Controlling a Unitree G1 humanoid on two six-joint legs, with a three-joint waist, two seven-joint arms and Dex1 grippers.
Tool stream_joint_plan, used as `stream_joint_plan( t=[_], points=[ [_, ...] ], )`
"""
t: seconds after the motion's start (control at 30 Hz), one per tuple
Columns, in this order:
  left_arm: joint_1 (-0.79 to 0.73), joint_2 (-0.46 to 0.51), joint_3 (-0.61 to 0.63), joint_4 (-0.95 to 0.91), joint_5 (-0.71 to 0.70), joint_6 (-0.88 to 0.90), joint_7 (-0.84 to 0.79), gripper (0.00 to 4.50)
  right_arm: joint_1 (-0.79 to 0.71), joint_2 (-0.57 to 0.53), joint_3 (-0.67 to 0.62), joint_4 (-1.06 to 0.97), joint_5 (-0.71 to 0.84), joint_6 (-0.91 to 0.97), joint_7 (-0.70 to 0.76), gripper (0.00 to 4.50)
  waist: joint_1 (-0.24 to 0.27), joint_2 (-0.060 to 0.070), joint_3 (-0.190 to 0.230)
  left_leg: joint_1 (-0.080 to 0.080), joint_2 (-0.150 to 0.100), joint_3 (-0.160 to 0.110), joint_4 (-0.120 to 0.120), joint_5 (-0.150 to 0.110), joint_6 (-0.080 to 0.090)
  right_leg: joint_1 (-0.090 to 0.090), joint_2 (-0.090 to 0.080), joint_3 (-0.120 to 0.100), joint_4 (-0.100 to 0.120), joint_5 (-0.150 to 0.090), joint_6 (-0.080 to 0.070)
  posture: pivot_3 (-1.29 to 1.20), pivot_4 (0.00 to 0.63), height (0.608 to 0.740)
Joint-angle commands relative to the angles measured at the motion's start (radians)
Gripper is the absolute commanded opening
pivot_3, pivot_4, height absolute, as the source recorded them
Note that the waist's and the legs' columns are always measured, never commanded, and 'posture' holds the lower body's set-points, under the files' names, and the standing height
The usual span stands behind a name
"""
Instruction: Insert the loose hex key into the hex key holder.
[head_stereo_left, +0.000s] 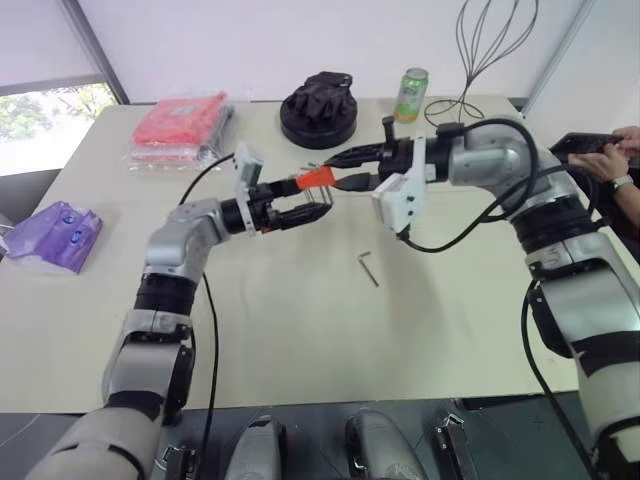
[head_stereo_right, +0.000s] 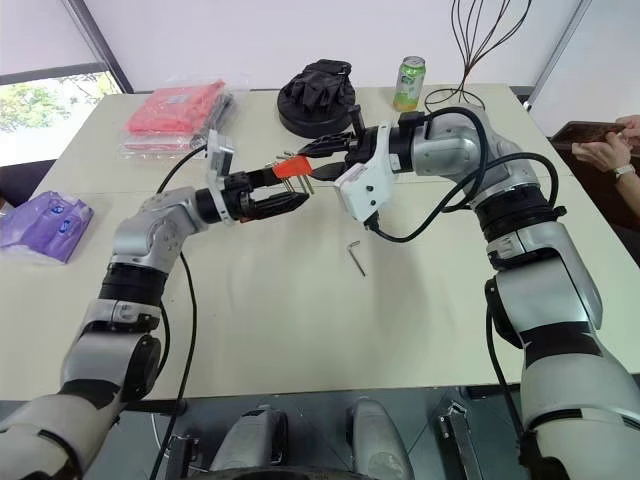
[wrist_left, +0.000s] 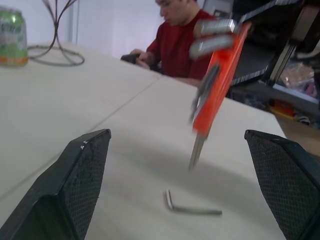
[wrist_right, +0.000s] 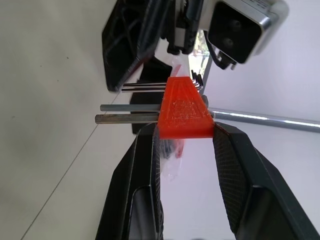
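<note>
Two grippers meet above the middle of the table, and we read it as a handover or a bracing grip on the hex key holder. Our right gripper has its fingers clamped on the orange-red block, holding it in the air near the centre of the head views with its short keys sticking out sideways, which leaves the block's free end exposed. Our left gripper sits just beside and below it with fingers spread wide; in the left wrist view the holder hangs between the two black pads, not yet touched. The loose hex key lies flat on the bare tabletop, below and a little right of the grippers in the frame, held by nothing. Whichever hand gives up the holder is the one we would expect to fetch that key. At the right edge, a person's hands rest near a dark object.
</note>
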Motion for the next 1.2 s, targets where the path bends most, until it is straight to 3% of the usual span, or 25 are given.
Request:
stream_joint_plan(
  t=[0.03, 0.7, 0.8, 1.03, 1.2],
  points=[
    [-0.052, -0.015, 0.031, 0.025, -0.021, -0.025, -0.025, 4.5, -0.003, -0.013, -0.03, -0.047, 0.037, 0.02, -0.007, 0.97, 0.001, 0.0, 0.0, 0.0, 0.0, 0.0, 0.0, 0.0, 0.0, 0.0, 0.0, 0.0, 0.0, 0.0, 0.0, 0.0, 0.15, 0.74],
    [-0.083, -0.031, 0.072, 0.061, -0.036, 0.008, -0.056, 4.5, 0.043, -0.024, -0.053, -0.086, 0.077, 0.133, -0.027, 0.97, 0.001, 0.0, 0.0, 0.0, 0.0, 0.0, 0.0, 0.003, -0.005, 0.0, 0.0, 0.0, 0.0, 0.0, 0.0, 0.0, 0.15, 0.74],
    [-0.086, -0.039, 0.078, 0.064, -0.039, 0.008, -0.046, 3.67, 0.049, -0.025, -0.05, -0.096, 0.08, 0.138, -0.026, 0.97, 0.001, 0.0, 0.0, 0.0, 0.0, 0.0, 0.0, 0.003, -0.005, 0.0, 0.0, 0.0, 0.0, 0.0, 0.0, 0.0, 0.15, 0.74],
    [-0.078, -0.05, 0.08, 0.057, -0.031, 0.008, -0.046, 0.16, 0.075, -0.026, -0.046, -0.127, 0.087, 0.147, -0.021, 0.97, 0.002, 0.0, 0.0, 0.0, 0.0, 0.0, 0.0, 0.003, -0.005, 0.0, 0.0, 0.0, 0.0, 0.0, 0.0, 0.0, 0.15, 0.74],
    [-0.076, -0.053, 0.077, 0.061, -0.029, 0.002, -0.044, 0.08, 0.088, -0.023, -0.052, -0.154, 0.092, 0.164, -0.013, 0.97, 0.001, 0.0, 0.0, 0.0, 0.0, 0.0, 0.0, 0.003, -0.005, 0.0, 0.0, 0.0, 0.0, 0.0, 0.0, 0.0, 0.15, 0.74]
  ],
)
